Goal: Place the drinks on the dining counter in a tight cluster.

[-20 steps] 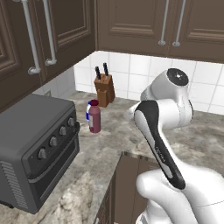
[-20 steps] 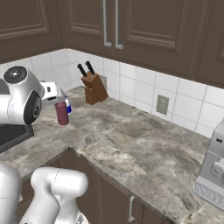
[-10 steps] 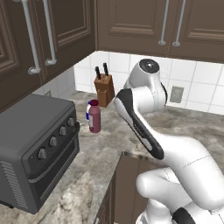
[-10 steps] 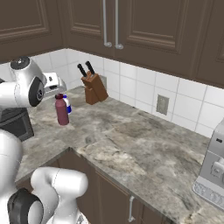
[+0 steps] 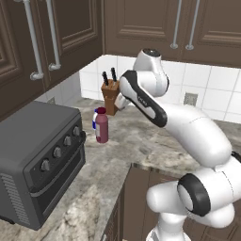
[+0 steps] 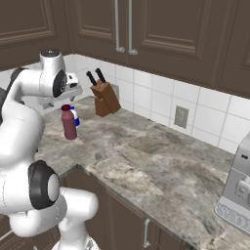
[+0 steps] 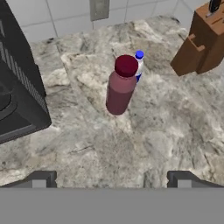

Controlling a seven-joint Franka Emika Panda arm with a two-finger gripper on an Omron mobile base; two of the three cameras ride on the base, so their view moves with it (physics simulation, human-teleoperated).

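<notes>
Since a second ago the arm has swung left toward the corner. Gripper [image 7: 111,177] spread wide, empty, hovering above the dining counter [image 7: 144,140]. Maroon bottle [image 7: 120,85] upright between toaster oven [image 5: 35,160] and knife block [image 6: 104,96], white bottle [image 7: 138,64] tight behind it. No readable labels.

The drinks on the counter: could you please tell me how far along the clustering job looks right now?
Done: nothing yet; the maroon bottle and the small white bottle with the blue cap stand close together on the counter, between the toaster oven and the knife block. In hand: nothing; the hand hovers open above them. Left: both bottles are still to be picked up and placed.
</notes>
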